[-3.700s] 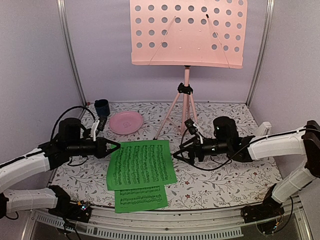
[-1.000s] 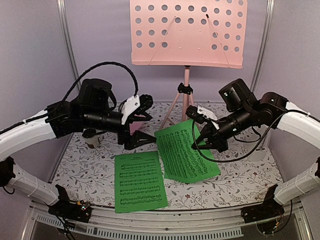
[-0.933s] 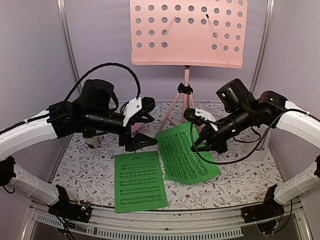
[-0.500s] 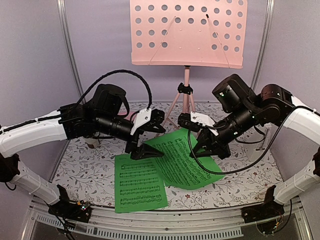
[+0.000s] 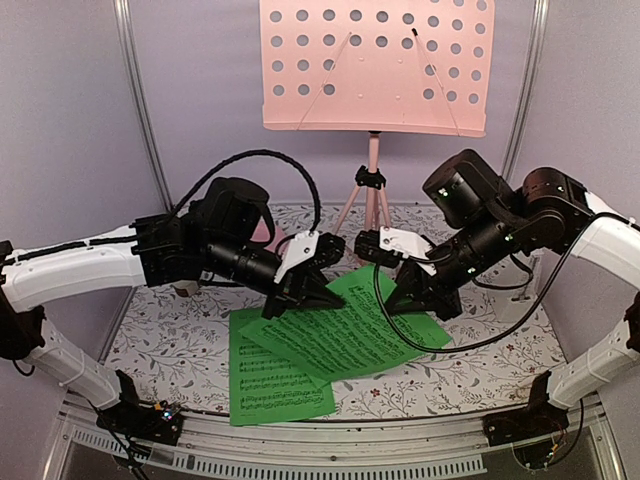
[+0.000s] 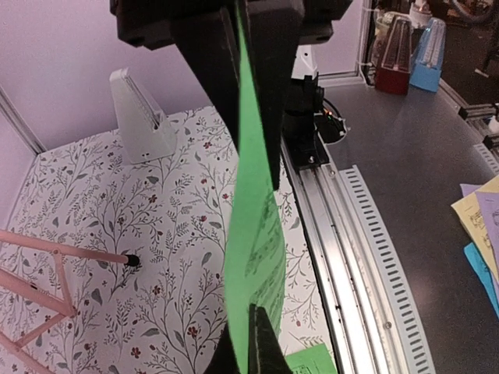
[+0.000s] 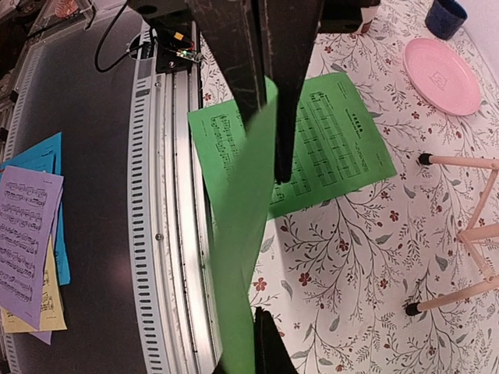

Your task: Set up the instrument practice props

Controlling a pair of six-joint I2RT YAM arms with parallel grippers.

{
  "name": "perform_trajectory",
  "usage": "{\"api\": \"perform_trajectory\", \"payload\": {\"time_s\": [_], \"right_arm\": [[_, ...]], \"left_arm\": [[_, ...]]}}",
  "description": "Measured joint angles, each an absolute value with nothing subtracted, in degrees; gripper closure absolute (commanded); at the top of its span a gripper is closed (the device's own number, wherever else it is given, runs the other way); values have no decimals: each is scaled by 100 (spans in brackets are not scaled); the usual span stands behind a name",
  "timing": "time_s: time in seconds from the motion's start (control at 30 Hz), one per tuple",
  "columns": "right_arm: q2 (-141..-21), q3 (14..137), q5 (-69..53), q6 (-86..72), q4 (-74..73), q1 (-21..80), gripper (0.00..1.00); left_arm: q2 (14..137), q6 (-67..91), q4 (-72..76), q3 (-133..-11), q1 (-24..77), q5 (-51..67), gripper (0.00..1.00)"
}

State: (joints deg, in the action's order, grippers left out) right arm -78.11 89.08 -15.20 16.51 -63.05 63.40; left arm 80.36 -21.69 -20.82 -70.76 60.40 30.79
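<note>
Upper green sheet [image 5: 350, 335]: left gripper [image 5: 320, 297] pinches its 9 o'clock edge, right gripper [image 5: 394, 302] its 3 o'clock. Thin, floppy; I'd grip edges only.

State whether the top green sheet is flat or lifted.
Lifted: the green paper music sheet hangs pinched between left pincer and right pincer.

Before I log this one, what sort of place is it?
Probably a robot lab cell, not a music room: slotted metal rail, plain enclosure walls, spare metronomes outside it.

Green pages [image 5: 275, 385] printed, nothing legible
</note>
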Motion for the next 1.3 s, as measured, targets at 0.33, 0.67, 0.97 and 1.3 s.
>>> {"api": "perform_trajectory", "payload": {"time_s": [0.33, 0.67, 0.97, 1.3], "right_arm": [[-6125, 7841, -1308, 1083, -4189, 6340, 1], [-4440, 5221, -576, -95, -777, 6337, 1], [-4589, 4877, -93, -408, 185, 6337, 4], [-5411, 5428, -349, -21, 650, 6340, 85]], "left_arm": [[7439, -1232, -762, -6469, 5666, 3164, 100], [6836, -97, 1061, -6184, 5041, 3820, 100], [6746, 582, 1911, -6176, 4895, 4204, 100], [6820, 1223, 2451, -6176, 4818, 4362, 100]]}}
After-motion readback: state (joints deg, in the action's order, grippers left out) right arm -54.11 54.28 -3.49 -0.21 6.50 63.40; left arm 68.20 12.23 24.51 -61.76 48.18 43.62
